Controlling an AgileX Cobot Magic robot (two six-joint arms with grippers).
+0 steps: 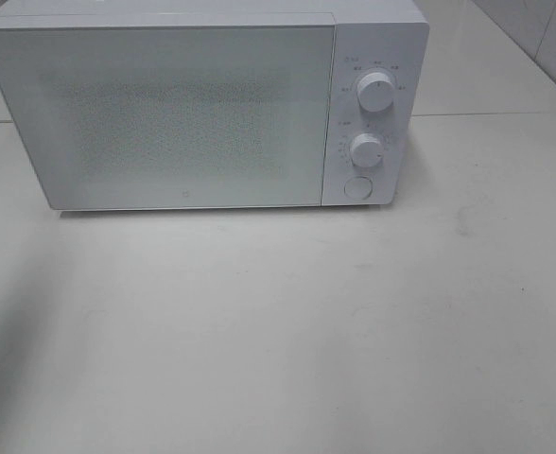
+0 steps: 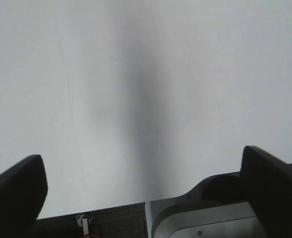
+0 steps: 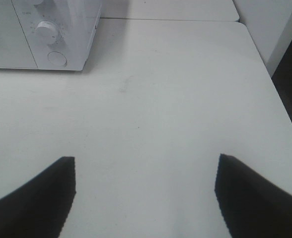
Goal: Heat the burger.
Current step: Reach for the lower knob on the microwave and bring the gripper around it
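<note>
The burger is out of view in all three frames. A white microwave [image 1: 193, 104] stands at the back of the table with its door [image 1: 165, 118] shut; two knobs [image 1: 376, 93] and a round button [image 1: 357, 186] are on its right panel. It also shows in the right wrist view [image 3: 41, 32]. Neither arm shows in the high view. My left gripper [image 2: 146, 183] is open and empty over bare white table. My right gripper [image 3: 146, 193] is open and empty over the table, to the right of the microwave and nearer the front.
The white table [image 1: 287, 322] stretches in front of the microwave. Its right edge [image 3: 280, 104] drops to a dark floor. A robot base part [image 2: 205, 213] lies by the table's near edge under the left gripper.
</note>
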